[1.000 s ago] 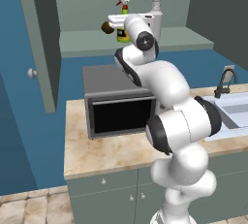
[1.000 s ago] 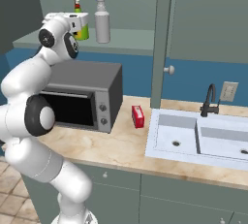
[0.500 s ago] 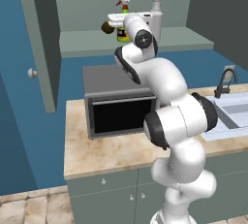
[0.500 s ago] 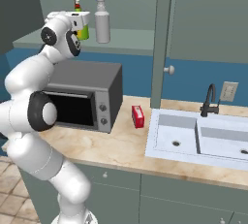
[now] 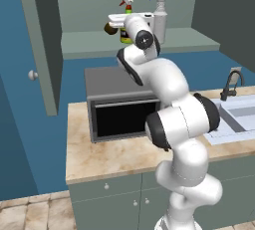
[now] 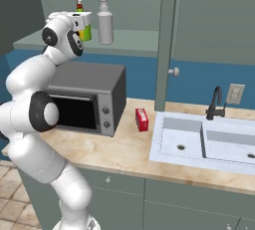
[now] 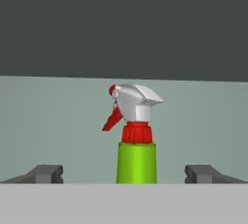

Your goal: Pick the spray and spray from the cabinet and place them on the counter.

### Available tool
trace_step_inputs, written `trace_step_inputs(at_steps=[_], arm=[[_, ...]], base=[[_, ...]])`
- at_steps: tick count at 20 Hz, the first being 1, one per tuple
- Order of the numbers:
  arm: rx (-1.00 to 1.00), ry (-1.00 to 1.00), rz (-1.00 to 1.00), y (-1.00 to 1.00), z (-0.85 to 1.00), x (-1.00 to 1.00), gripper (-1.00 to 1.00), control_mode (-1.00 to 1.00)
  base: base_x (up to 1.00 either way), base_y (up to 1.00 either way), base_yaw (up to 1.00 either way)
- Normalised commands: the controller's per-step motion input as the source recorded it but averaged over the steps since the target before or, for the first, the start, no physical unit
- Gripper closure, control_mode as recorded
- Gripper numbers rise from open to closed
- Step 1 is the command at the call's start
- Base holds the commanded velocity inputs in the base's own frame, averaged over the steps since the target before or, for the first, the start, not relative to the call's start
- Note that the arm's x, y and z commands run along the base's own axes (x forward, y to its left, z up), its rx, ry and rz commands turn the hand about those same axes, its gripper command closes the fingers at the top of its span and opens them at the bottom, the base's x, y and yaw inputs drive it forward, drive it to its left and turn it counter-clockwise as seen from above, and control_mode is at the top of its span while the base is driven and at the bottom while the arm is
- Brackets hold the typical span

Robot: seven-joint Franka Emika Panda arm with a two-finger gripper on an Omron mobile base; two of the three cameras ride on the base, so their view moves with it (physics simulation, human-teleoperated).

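On the shelf of the open cabinet [image 5: 149, 42] stand two sprays. The green spray [image 7: 136, 162] has a red-white nozzle and sits centred between my gripper's [image 7: 125, 174] open fingertips [image 7: 46, 173], which do not touch it. From the left base, the gripper [image 5: 123, 22] hides the bottle's body and the nozzle of the green spray [image 5: 128, 2] shows above it. The tall grey-white spray [image 5: 160, 17] stands just to its right. From the right base, the gripper [image 6: 82, 21] is in front of the green spray [image 6: 86, 32], with the tall spray [image 6: 104, 22] beside it. The counter [image 5: 114, 154] lies below.
A small brown ball [image 5: 108, 27] sits on the shelf left of the green spray. A grey toaster oven [image 6: 87, 99] stands on the counter under the shelf. A flat red box [image 6: 142, 119], a sink [image 6: 204, 142] and a faucet [image 6: 215, 102] are to its right. A cabinet door [image 5: 40, 40] hangs open at left.
The hand has crept a little further into the cabinet toward the green spray. The jaws stay open and both bottles stand where they were.
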Motion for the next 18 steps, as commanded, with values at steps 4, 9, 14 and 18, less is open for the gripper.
trace_step_inputs(at_steps=[4, 9, 14, 18], arm=[[0.00, 0.00, -0.01, 0.07, -0.04, 0.15, -1.00, -1.00], [0.00, 0.00, 0.00, 0.02, -0.02, 0.20, -1.00, -1.00], [0.00, 0.00, 0.00, 0.01, -0.02, 0.18, -1.00, -1.00], [0.00, 0.00, 0.00, 0.04, -0.05, 0.16, -1.00, -1.00]], base=[[0.00, 0.00, 0.00], [0.00, 0.00, 0.00], [0.00, 0.00, 0.00], [0.00, 0.00, 0.00]])
